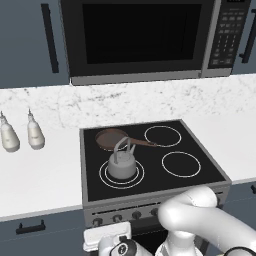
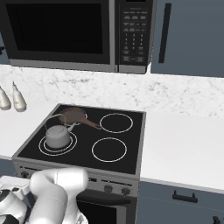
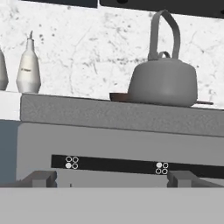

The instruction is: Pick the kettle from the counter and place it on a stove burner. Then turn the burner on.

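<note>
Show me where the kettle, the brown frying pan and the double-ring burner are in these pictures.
kettle (image 1: 122, 167): left base view, on its round grey body.
frying pan (image 1: 111, 138): left base view, on the brown dish behind the kettle.
stove burner (image 1: 103, 175): left base view, on the white rings left of the kettle.

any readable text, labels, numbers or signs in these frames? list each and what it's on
No text reads clearly.
Microwave keypad: button legends too small and blurred.
White bottle: small grey label, illegible.
Stove front panel: four-dot burner marks, one dot filled at each; symbols, not words.
</note>
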{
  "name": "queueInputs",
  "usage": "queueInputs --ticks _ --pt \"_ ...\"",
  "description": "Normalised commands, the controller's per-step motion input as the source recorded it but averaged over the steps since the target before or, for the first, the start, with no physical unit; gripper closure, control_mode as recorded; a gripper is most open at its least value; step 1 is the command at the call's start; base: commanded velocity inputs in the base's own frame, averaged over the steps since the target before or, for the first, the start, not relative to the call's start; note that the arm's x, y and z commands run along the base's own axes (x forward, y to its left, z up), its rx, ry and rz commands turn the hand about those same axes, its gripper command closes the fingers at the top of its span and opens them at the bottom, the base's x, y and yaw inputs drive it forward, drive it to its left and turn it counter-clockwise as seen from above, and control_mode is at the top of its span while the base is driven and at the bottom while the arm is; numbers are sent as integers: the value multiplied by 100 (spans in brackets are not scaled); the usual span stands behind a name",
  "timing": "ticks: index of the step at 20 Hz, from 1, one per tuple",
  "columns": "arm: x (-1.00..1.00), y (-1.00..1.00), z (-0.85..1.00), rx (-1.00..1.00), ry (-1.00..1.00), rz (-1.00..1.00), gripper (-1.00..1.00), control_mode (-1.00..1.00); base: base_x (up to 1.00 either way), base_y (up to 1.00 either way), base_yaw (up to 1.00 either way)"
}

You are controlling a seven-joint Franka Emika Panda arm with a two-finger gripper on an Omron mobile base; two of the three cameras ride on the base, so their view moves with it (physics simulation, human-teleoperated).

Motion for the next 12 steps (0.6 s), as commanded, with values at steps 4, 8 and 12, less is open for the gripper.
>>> queueInputs --ticks 4,8,12 --pt "2 13 -39 0 0 0 -100 -100 0 0 0" --pt "0 23 -5 0 -1 0 -100 -100 0 0 0" --pt "0 6 -1 0 0 0 -100 -100 0 0 0"
